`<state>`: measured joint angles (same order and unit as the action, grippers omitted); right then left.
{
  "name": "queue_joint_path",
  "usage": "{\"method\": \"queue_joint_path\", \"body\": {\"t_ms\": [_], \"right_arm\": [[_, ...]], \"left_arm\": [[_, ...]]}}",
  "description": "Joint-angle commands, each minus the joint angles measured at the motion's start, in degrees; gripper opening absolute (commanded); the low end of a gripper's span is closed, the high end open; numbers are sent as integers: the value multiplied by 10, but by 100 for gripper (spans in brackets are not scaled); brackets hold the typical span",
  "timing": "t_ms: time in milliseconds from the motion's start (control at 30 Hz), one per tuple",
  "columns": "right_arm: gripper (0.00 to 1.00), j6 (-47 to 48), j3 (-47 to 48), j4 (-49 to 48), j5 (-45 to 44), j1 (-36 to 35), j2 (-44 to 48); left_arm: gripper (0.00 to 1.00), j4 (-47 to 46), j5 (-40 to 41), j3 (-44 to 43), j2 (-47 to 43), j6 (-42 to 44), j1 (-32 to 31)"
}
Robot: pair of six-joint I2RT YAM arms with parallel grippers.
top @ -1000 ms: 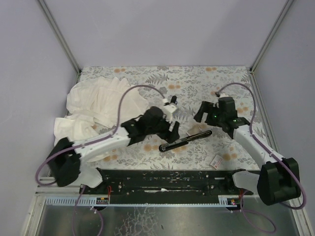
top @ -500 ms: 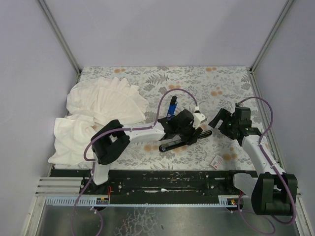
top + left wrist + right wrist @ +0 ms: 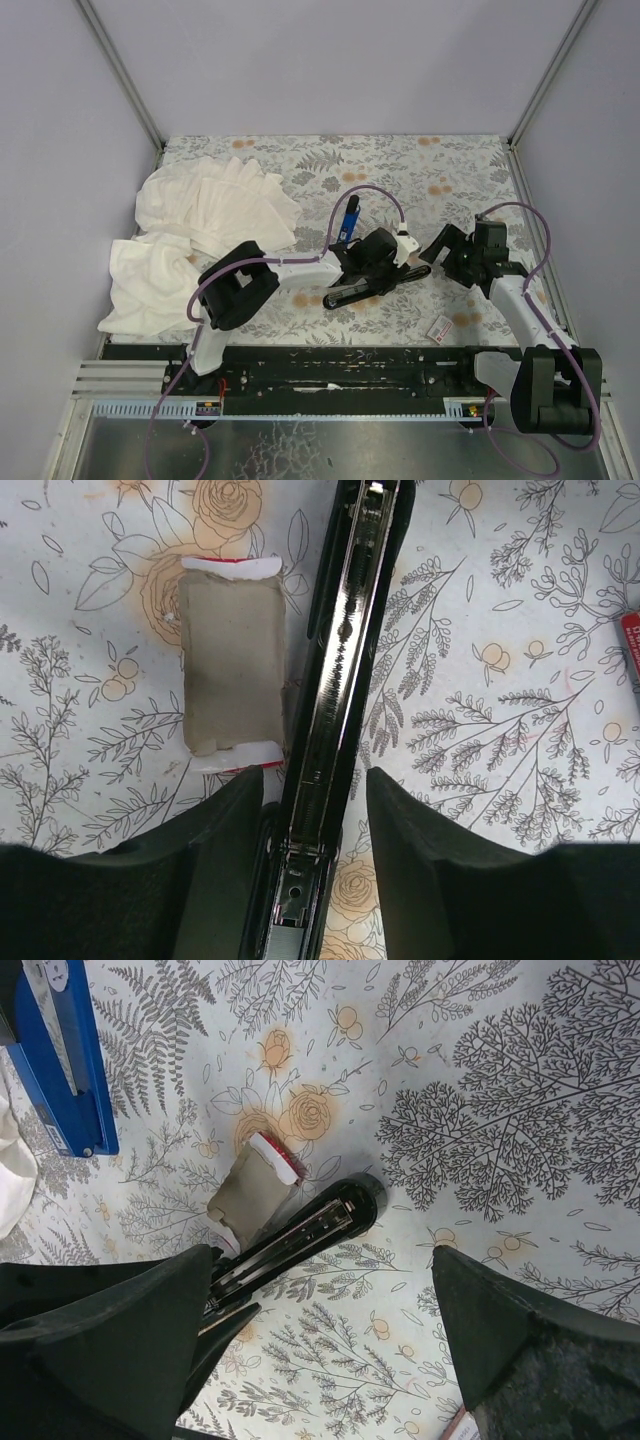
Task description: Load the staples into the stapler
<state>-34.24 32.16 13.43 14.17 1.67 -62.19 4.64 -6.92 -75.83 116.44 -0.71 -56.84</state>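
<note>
The stapler lies open on the floral mat; its black base with the metal channel [image 3: 350,291] runs diagonally and a separate blue tool lies behind. My left gripper [image 3: 378,262] is open, its jaws on either side of the channel [image 3: 340,650] near the hinge end, gripping nothing. A small opened staple box [image 3: 230,665], cardboard-coloured with white and red ends, lies right beside the base; it also shows in the right wrist view [image 3: 255,1192]. My right gripper [image 3: 450,250] is wide open and empty, just right of the stapler's tip [image 3: 350,1205]. I see no loose staple strip.
A tiny white box with a red label [image 3: 440,328] lies at the front right, its edge at the bottom of the right wrist view [image 3: 465,1425]. A large white cloth [image 3: 195,235] covers the left side. The enclosure's walls stand close on both sides.
My left gripper has swung right and come down over the stapler base. The blue tool now shows lying on the mat. My right gripper has drawn back to the right.
</note>
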Motion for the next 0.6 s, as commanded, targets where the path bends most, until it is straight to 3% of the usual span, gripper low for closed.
{"method": "queue_joint_path", "body": {"t_ms": [0, 133, 367, 500, 567], "right_arm": [[97, -4, -6, -16, 14, 3, 6], [97, -6, -13, -21, 12, 3, 4], [99, -8, -33, -54, 33, 4, -3], [100, -27, -58, -93, 69, 6, -22], [100, -40, -72, -119, 95, 6, -31]], "left_arm": [[41, -47, 24, 5, -3, 21, 0], [24, -46, 10, 7, 0, 28, -1], [19, -47, -3, 21, 6, 27, -2], [1, -72, -10, 48, -5, 11, -5], [0, -105, -16, 77, -27, -3, -4]]}}
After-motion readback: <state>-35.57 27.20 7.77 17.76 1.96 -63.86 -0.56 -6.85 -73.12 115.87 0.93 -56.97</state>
